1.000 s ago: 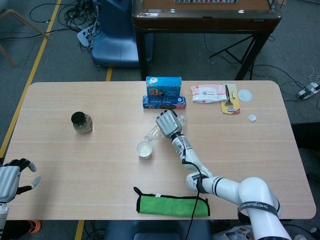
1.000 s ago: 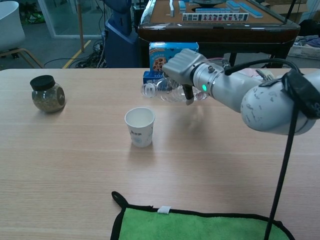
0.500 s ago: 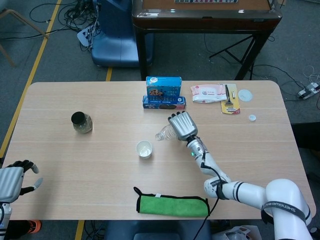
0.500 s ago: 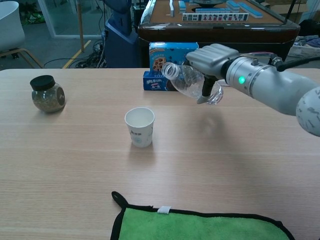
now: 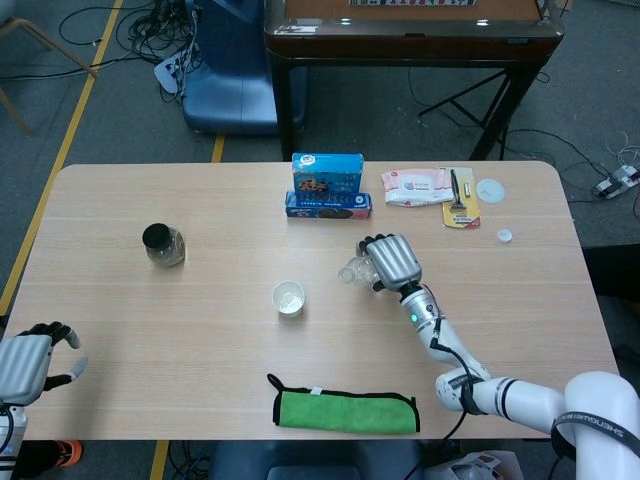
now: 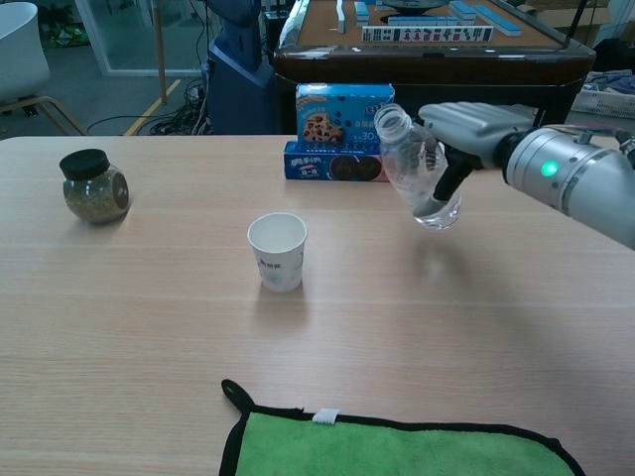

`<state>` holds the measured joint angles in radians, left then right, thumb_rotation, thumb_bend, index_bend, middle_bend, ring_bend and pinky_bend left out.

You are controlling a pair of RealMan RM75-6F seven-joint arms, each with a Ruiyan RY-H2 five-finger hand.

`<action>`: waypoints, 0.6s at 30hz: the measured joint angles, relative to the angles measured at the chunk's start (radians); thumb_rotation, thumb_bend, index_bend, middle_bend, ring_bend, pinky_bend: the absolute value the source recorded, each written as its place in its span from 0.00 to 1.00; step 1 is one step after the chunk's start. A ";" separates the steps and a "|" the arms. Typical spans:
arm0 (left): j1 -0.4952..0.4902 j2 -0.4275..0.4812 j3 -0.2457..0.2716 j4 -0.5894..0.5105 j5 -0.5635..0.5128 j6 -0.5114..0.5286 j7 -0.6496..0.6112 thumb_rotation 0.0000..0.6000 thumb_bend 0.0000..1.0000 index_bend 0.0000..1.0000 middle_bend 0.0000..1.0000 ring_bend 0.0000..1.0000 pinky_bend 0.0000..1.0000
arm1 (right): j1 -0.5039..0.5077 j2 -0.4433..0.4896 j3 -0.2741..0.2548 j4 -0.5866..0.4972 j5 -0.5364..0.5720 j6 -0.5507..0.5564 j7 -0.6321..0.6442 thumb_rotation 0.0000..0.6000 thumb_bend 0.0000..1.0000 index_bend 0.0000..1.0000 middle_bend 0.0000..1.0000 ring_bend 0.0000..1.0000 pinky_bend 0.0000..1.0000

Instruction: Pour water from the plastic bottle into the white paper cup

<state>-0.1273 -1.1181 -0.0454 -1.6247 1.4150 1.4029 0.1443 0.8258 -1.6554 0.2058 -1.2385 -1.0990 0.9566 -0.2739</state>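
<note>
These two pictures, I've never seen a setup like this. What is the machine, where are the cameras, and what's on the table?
It is a two-armed robot with human-like hands, steered by a person. The head view looks down from above; the chest view looks across the table from lower down.

The right hand holds a clear plastic bottle, uncapped and tilted, off to one side of the white paper cup. The left hand holds nothing, at the table's near corner.

Also on the table: a dark-lidded glass jar, blue cookie boxes, a green cloth, a wipes packet and a small white cap.
</note>
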 measured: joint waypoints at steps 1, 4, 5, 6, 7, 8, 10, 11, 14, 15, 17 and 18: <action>0.000 0.000 0.001 0.000 0.000 -0.001 0.001 1.00 0.20 0.56 0.47 0.41 0.54 | -0.009 0.002 -0.002 0.004 -0.016 0.002 0.037 1.00 0.13 0.60 0.61 0.50 0.51; -0.001 -0.001 0.002 0.001 -0.001 -0.004 0.001 1.00 0.20 0.56 0.47 0.41 0.54 | -0.030 0.006 -0.007 0.021 -0.055 0.010 0.122 1.00 0.11 0.60 0.61 0.50 0.51; -0.001 -0.002 0.002 0.002 -0.002 -0.005 0.002 1.00 0.20 0.56 0.47 0.41 0.54 | -0.036 0.006 -0.008 0.026 -0.064 0.013 0.145 1.00 0.11 0.60 0.61 0.50 0.51; -0.001 -0.003 0.002 0.002 -0.002 -0.005 0.002 1.00 0.20 0.55 0.47 0.41 0.54 | -0.041 0.006 -0.008 0.031 -0.073 0.016 0.168 1.00 0.10 0.60 0.61 0.50 0.51; -0.001 -0.003 0.003 0.002 -0.002 -0.005 0.003 1.00 0.20 0.56 0.47 0.41 0.54 | -0.048 0.006 -0.008 0.037 -0.084 0.021 0.197 1.00 0.10 0.60 0.61 0.50 0.51; -0.001 -0.004 0.003 0.002 -0.002 -0.005 0.004 1.00 0.20 0.56 0.46 0.41 0.54 | -0.054 0.005 -0.008 0.042 -0.092 0.024 0.217 1.00 0.10 0.60 0.61 0.50 0.51; -0.001 -0.005 0.004 0.002 -0.002 -0.005 0.006 1.00 0.20 0.56 0.47 0.41 0.54 | -0.065 0.003 -0.008 0.051 -0.108 0.030 0.263 1.00 0.09 0.60 0.60 0.50 0.51; -0.001 -0.005 0.004 0.002 -0.002 -0.006 0.007 1.00 0.20 0.56 0.47 0.41 0.54 | -0.069 0.001 -0.009 0.055 -0.114 0.032 0.282 1.00 0.09 0.60 0.60 0.50 0.51; -0.001 -0.007 0.005 0.004 -0.003 -0.006 0.009 1.00 0.20 0.56 0.47 0.41 0.54 | -0.081 -0.003 -0.010 0.069 -0.133 0.033 0.343 1.00 0.08 0.60 0.60 0.50 0.51; -0.001 -0.007 0.005 0.004 -0.003 -0.006 0.010 1.00 0.20 0.56 0.47 0.41 0.54 | -0.084 -0.005 -0.010 0.075 -0.138 0.033 0.360 1.00 0.08 0.60 0.60 0.50 0.51; -0.001 -0.007 0.005 0.004 -0.004 -0.007 0.009 1.00 0.20 0.56 0.47 0.41 0.54 | -0.090 -0.010 -0.011 0.088 -0.149 0.030 0.396 1.00 0.08 0.60 0.60 0.50 0.51; -0.001 -0.007 0.004 0.003 -0.005 -0.006 0.008 1.00 0.20 0.56 0.47 0.41 0.54 | -0.092 -0.012 -0.012 0.094 -0.153 0.028 0.411 1.00 0.07 0.60 0.60 0.50 0.51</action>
<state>-0.1280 -1.1252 -0.0410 -1.6212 1.4105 1.3965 0.1520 0.7341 -1.6674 0.1938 -1.1447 -1.2524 0.9850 0.1367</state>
